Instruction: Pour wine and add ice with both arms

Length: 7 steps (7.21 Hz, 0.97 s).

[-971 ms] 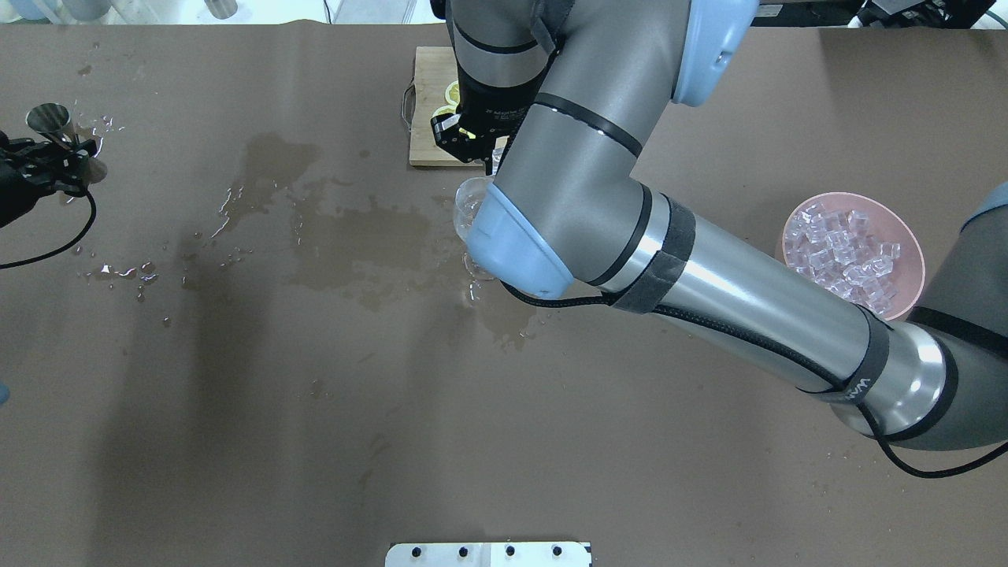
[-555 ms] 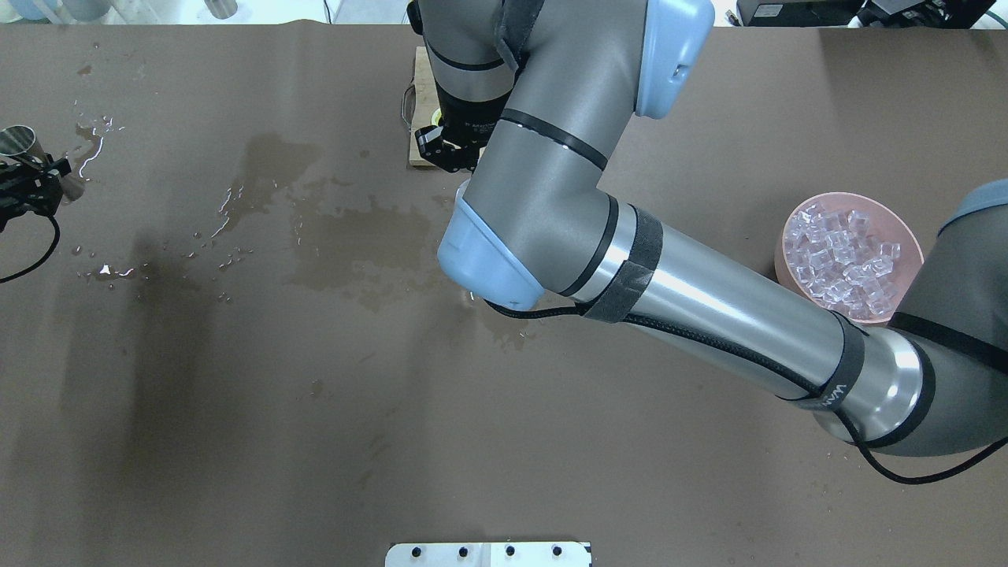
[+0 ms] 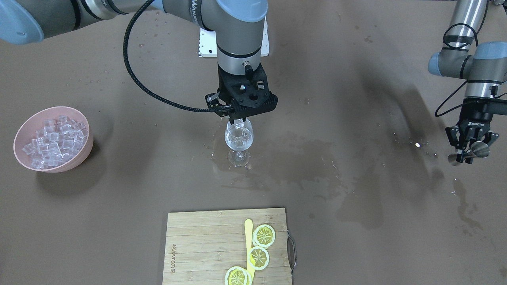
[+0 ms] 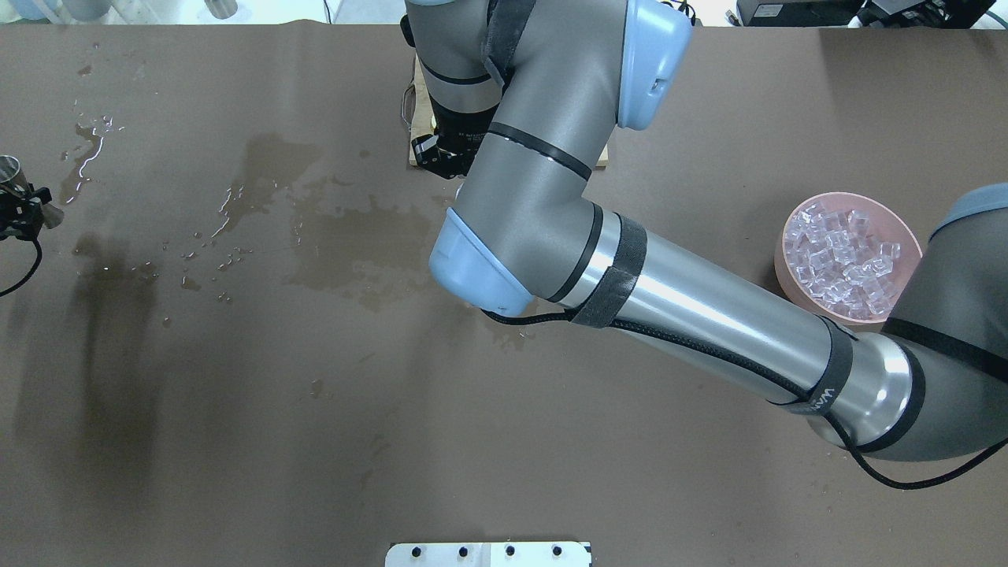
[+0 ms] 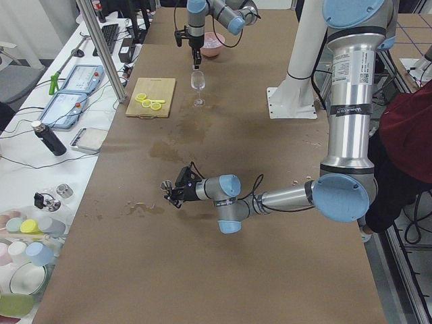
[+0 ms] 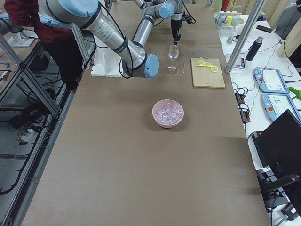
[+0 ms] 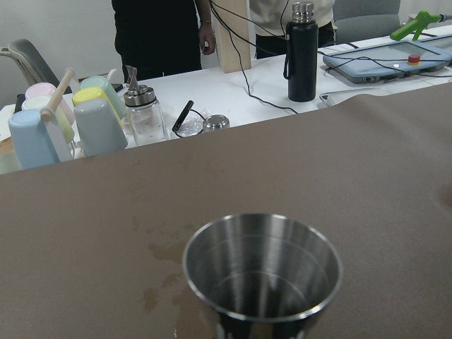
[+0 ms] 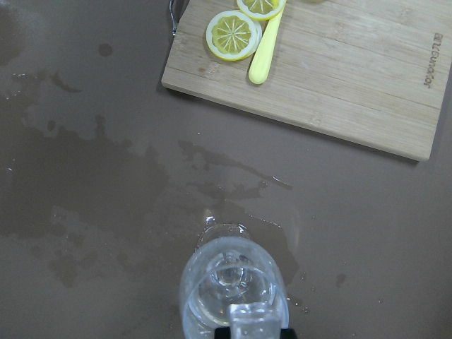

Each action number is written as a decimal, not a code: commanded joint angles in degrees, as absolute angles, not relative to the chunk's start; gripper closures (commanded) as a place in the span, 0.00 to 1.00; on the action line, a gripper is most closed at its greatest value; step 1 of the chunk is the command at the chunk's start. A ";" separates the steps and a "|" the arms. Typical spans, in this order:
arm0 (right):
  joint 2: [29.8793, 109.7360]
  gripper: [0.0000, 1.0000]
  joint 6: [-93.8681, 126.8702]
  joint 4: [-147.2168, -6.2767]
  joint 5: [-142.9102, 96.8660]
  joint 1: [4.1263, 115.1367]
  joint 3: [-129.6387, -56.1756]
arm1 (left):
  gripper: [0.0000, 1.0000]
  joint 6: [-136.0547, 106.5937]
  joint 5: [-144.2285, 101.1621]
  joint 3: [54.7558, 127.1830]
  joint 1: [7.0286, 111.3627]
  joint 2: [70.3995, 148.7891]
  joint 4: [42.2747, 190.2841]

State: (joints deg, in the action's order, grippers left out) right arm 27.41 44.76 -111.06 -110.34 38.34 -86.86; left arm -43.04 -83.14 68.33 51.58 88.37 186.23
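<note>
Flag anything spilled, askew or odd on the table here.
Liquid is spilled on the brown table cover: a broad wet patch spreads from the foot of the upright wine glass, and smaller puddles lie near the left gripper, which holds a metal jigger. Nothing else looks odd.

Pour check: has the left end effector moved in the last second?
Yes. The left end effector, gripping the jigger, has retreated leftward, away from the puddle.

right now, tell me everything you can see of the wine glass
The clear stemmed wine glass stands upright on the wet brown table, foot in a puddle. Its bowl holds what looks like a little clear liquid. The right arm's black tool hovers just over its rim; whether they touch is unclear.
</note>
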 commanded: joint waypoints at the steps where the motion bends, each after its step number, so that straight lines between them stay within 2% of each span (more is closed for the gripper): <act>1: 27.77 0.86 44.74 -110.65 -108.91 37.36 -86.66 | 1.00 -47.01 -84.11 68.29 51.33 88.50 186.24; 7: 28.39 0.86 44.65 -110.30 -108.55 37.18 -86.31 | 1.00 -46.41 -84.11 68.03 51.07 88.68 186.33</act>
